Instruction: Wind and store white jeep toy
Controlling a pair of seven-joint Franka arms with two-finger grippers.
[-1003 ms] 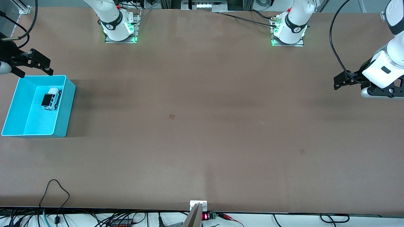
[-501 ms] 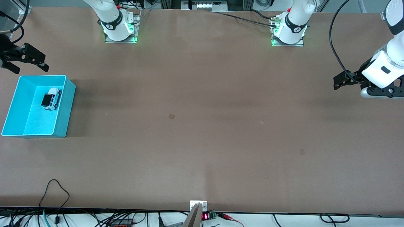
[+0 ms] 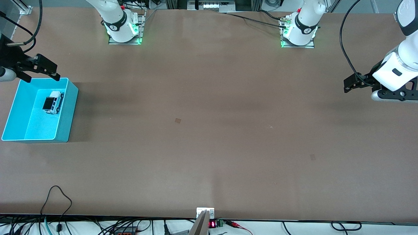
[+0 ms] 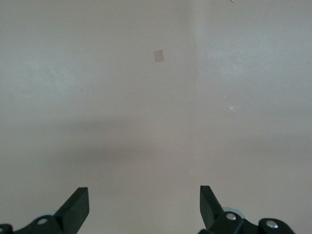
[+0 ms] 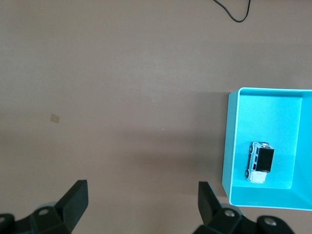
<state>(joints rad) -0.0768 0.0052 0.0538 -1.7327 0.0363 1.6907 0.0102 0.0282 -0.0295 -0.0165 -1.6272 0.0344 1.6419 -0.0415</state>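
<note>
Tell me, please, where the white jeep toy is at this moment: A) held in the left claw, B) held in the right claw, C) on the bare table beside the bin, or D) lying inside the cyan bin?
D: the white jeep toy lies on the floor of the cyan bin, while the right claw hangs open and empty over the bin's edge nearest the robot bases.

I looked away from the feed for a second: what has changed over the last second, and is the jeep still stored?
Only the right claw visibly moved: it drew away toward the table's edge, then came back by the cyan bin's rim, open and empty. The left claw barely shifted, open over bare table at its own end. The white jeep toy lies in the bin exactly as before.
</note>
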